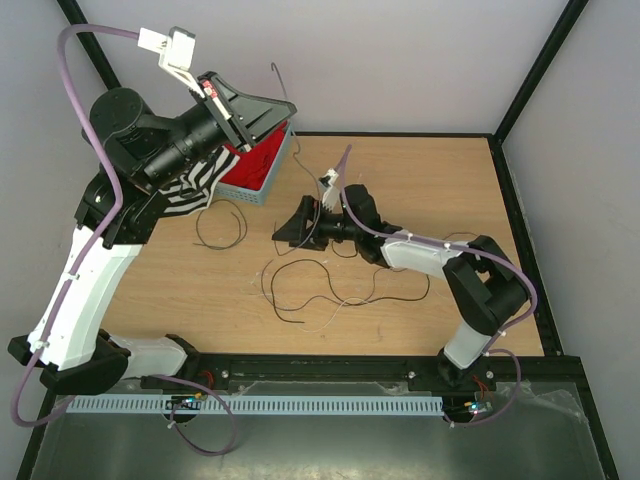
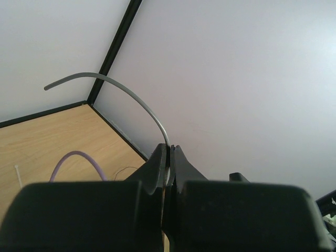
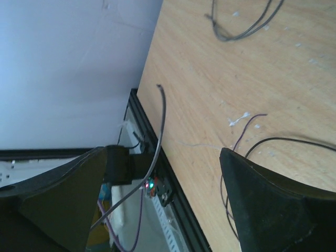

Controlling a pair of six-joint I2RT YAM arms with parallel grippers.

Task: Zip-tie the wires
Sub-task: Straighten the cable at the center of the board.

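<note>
The left gripper is lifted high above the far left part of the bench, over a small blue-grey basket which has something red inside. Its jaws are pressed together on a thin grey strip. In the left wrist view, the strip comes out from between the jaws, rises and bends over to the left in a long curve, with its end free in the air. The right gripper is low, near the middle of the bench and pointing to the left, and its jaws stand wide apart with nothing gripped. In the right wrist view one thin dark strand stands up in the gap between the two fingers; I cannot tell whether it touches them. The wires lie loose on the bench in open loops, mostly black, just in front of the right gripper, and one more loop lies to the left. A black and white striped cloth lies beside the basket, under the left arm.
</note>
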